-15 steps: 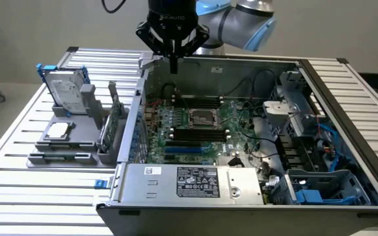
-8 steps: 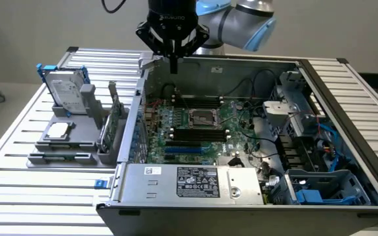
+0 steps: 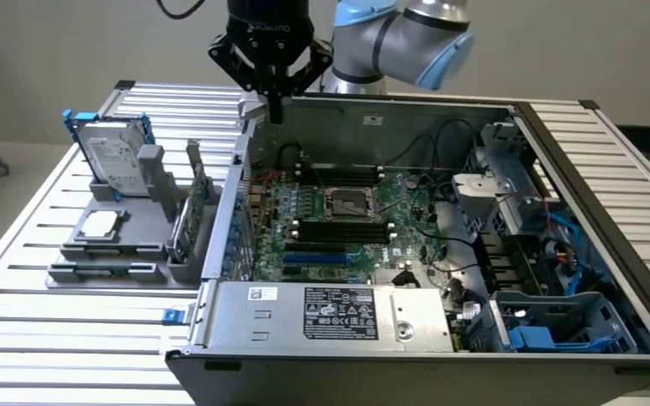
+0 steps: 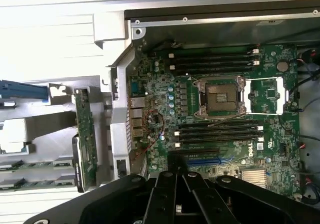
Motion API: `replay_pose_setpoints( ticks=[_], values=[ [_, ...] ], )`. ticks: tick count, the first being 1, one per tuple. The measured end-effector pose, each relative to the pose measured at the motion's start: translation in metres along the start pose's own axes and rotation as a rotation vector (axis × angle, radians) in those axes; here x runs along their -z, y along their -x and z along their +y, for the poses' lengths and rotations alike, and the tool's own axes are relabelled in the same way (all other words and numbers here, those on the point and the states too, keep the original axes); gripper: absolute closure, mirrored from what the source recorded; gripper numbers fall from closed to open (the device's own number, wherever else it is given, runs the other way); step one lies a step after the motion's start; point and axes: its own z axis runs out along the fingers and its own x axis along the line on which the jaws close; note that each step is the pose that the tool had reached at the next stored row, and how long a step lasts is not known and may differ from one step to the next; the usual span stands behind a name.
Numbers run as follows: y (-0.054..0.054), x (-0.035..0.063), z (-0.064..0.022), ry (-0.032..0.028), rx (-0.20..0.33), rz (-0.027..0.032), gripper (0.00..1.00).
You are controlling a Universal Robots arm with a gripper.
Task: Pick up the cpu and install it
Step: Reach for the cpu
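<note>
Gripper closed and empty above case; cpu outside case

1. Gripper (image 3: 273, 108): hangs from the arm (image 3: 415, 34) above the open case (image 3: 596, 211), over the part of the green board on the exterior view's left. The fingers (image 4: 165, 196) are pressed together with no gap between them and hold nothing. The tips point down at the green board inside the case.

2. Cpu (image 3: 99, 224): lies flat, metal top up, in a grey holder (image 3: 133, 258) just outside the case, beside the case's wall on the exterior view's left. It is well apart from the gripper and nothing touches it.

3. Hard drive (image 3: 116, 156): stands upright in the same holder, outside the case and farther back than the cpu.

4. Card (image 3: 195, 216): a green card stands on edge in the holder, between the cpu and the case wall.

5. Socket (image 3: 345, 201): sits inside the case, near the middle of the green board (image 3: 404, 224). The wrist view shows its dark square centre uncovered inside the metal frame. Black memory slots (image 3: 342, 233) run on both sides of it.

6. Power supply (image 3: 325, 313): a silver labelled box fills the near edge of the case.

7. Table (image 3: 31, 338): a slatted metal table carries the case and the holder.
</note>
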Motion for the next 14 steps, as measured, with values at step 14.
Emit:
replay_pose_setpoints(
  ticks=[14],
  values=[
    [-0.063,-0.0027,0.0065,0.0116,0.000,0.0030,0.89]
  ],
)
